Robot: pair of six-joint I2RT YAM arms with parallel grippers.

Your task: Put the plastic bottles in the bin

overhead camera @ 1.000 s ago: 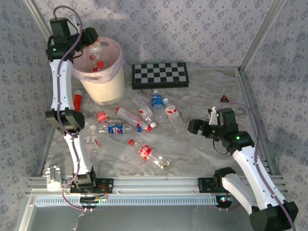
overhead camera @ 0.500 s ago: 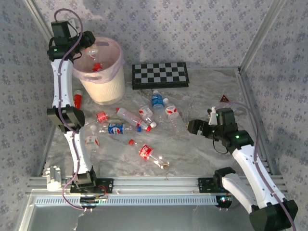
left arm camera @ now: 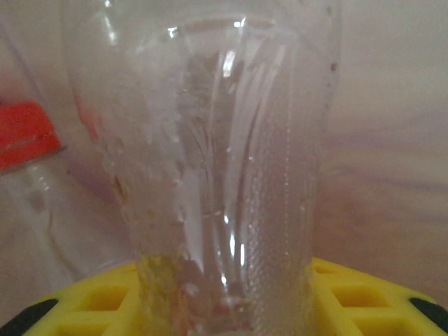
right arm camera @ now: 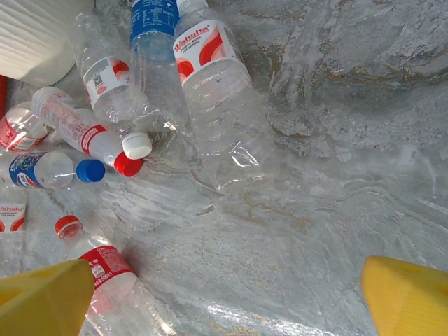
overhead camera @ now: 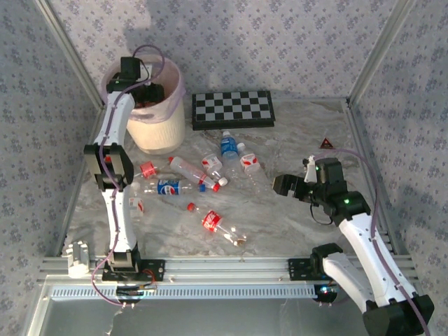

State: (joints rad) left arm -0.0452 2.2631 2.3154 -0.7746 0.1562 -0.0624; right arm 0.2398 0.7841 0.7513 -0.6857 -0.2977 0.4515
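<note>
- Clear plastic dominates the left wrist view: the held bottle point(left arm camera: 224, 175) rises from between the yellow pads point(left arm camera: 364, 301) of the left gripper point(overhead camera: 148, 92), its long axis running straight up the frame, away from the fingers.
- Those fingers are partly closed, clamped on the bottle's body.
- From above, that gripper sits inside the mouth of the bin point(overhead camera: 159, 133), upper left of the frame, so the bottle lies within the rim and letting go looks like the coming move.
- The left arm stretches far up the frame, wrist bent down over the rim.
- The right gripper point(overhead camera: 278, 185) hovers at middle right, fingers spread wide and empty. The loose bottles point(overhead camera: 210, 168) lie to its left, mid-frame.
</note>
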